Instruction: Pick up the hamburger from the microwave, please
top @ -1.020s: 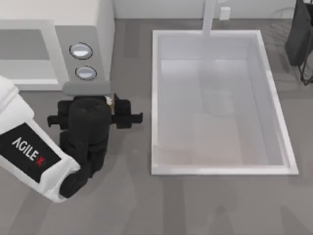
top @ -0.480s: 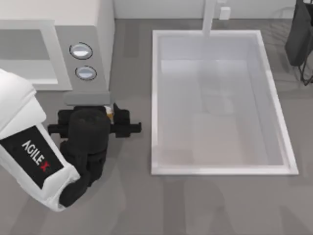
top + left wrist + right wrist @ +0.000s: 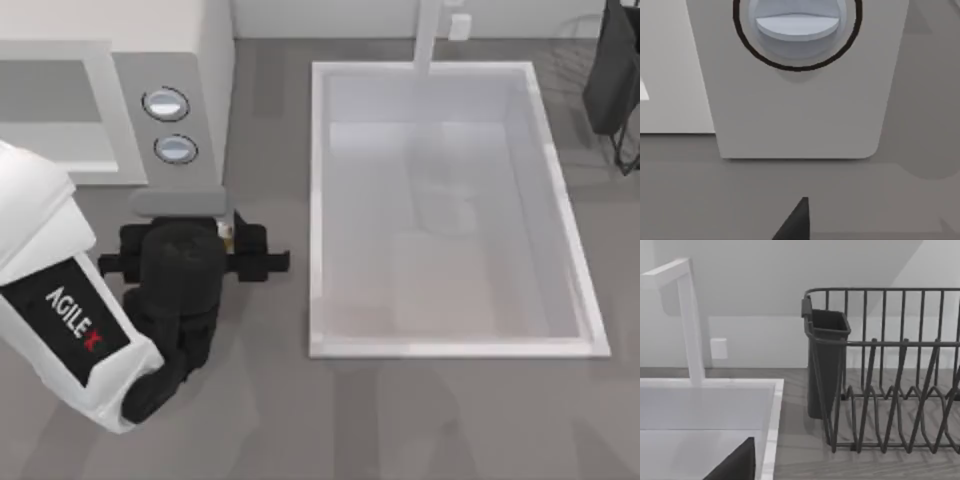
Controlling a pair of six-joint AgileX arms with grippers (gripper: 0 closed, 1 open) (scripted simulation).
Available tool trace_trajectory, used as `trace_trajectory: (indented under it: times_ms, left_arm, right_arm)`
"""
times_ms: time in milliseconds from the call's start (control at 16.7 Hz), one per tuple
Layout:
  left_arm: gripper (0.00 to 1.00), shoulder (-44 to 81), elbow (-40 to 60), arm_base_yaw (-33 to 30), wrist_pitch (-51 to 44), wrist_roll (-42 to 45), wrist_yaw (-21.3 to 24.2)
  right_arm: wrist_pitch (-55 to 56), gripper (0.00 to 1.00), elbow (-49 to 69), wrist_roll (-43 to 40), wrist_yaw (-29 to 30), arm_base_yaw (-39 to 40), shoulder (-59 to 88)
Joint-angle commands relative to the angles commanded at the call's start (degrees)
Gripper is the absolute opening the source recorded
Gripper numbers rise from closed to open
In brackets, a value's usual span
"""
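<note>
The white microwave (image 3: 110,40) stands at the table's back left, its grey panel (image 3: 800,110) carrying two round knobs (image 3: 166,103). My left gripper (image 3: 224,240) hangs just in front of that panel, shut on the hamburger (image 3: 226,232). Only a small tan patch of the hamburger peeks out between the black parts; the rest is hidden under the wrist. One dark fingertip (image 3: 795,225) shows in the left wrist view, facing the lower knob (image 3: 795,25). A dark fingertip (image 3: 735,465) of my right gripper shows in the right wrist view, over the sink's edge.
A large white sink basin (image 3: 320,200) with a tap (image 3: 428,35) takes up the middle and right. A dark wire dish rack (image 3: 890,380) with a cutlery cup (image 3: 826,360) stands at the back right. Grey counter lies along the front.
My left gripper has drawn back from the microwave panel toward the front of the table, and the hamburger has come with it. In the last half second it barely moved.
</note>
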Motion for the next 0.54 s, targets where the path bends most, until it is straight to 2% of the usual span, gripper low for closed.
trace_trajectory:
  times_ms: [180, 540]
  left_arm:
    - [0.98, 0.00, 0.00, 0.00, 0.00, 0.00, 0.00]
    - [1.00, 0.00, 0.00, 0.00, 0.00, 0.00, 0.00]
  right_arm:
    - [0.00, 1.00, 0.00, 0.00, 0.00, 0.00, 0.00]
    - [0.00, 1.00, 0.00, 0.00, 0.00, 0.00, 0.00]
